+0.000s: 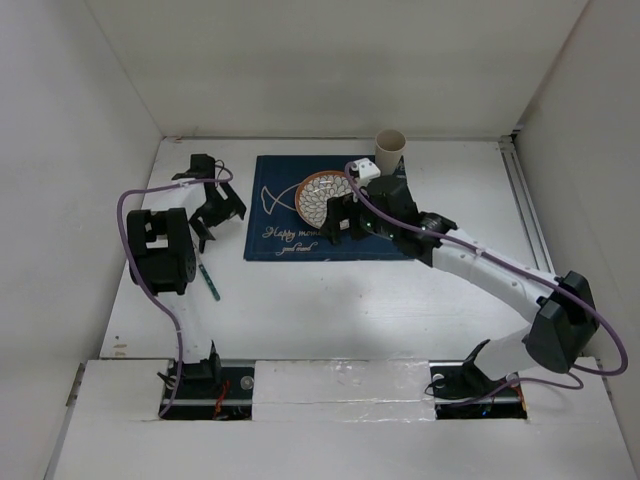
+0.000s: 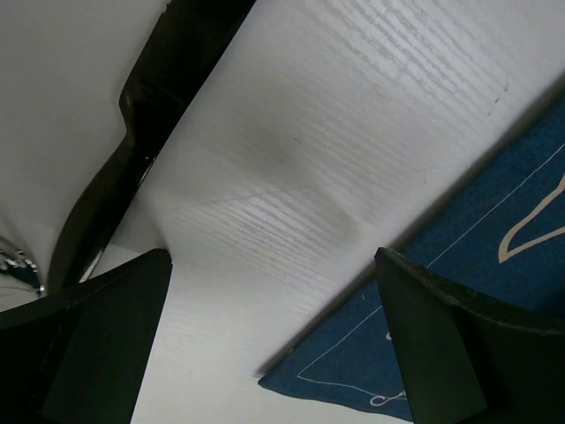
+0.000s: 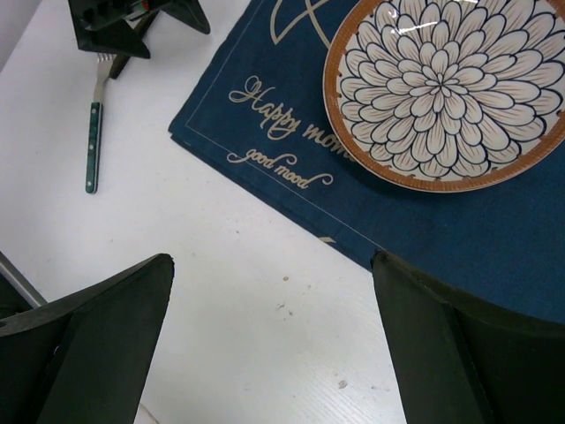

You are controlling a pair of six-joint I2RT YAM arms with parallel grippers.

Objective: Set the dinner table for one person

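Observation:
The dinner table (image 1: 330, 310) is a plain white top. A navy placemat (image 1: 280, 235) with a white fish drawing lies at its middle back. A flower-patterned plate (image 1: 318, 195) with an orange rim sits on the placemat. A beige cup (image 1: 390, 150) stands upright at the mat's far right corner. A green-handled fork (image 1: 210, 278) lies on the table left of the mat. My left gripper (image 1: 222, 222) is open and empty just left of the mat. My right gripper (image 1: 333, 225) is open and empty over the mat's near edge, beside the plate.
White walls enclose the table on the left, back and right. In the right wrist view the plate (image 3: 441, 88), the placemat (image 3: 265, 115), the fork (image 3: 91, 141) and my left gripper (image 3: 124, 22) show. The left wrist view shows a placemat corner (image 2: 459, 291).

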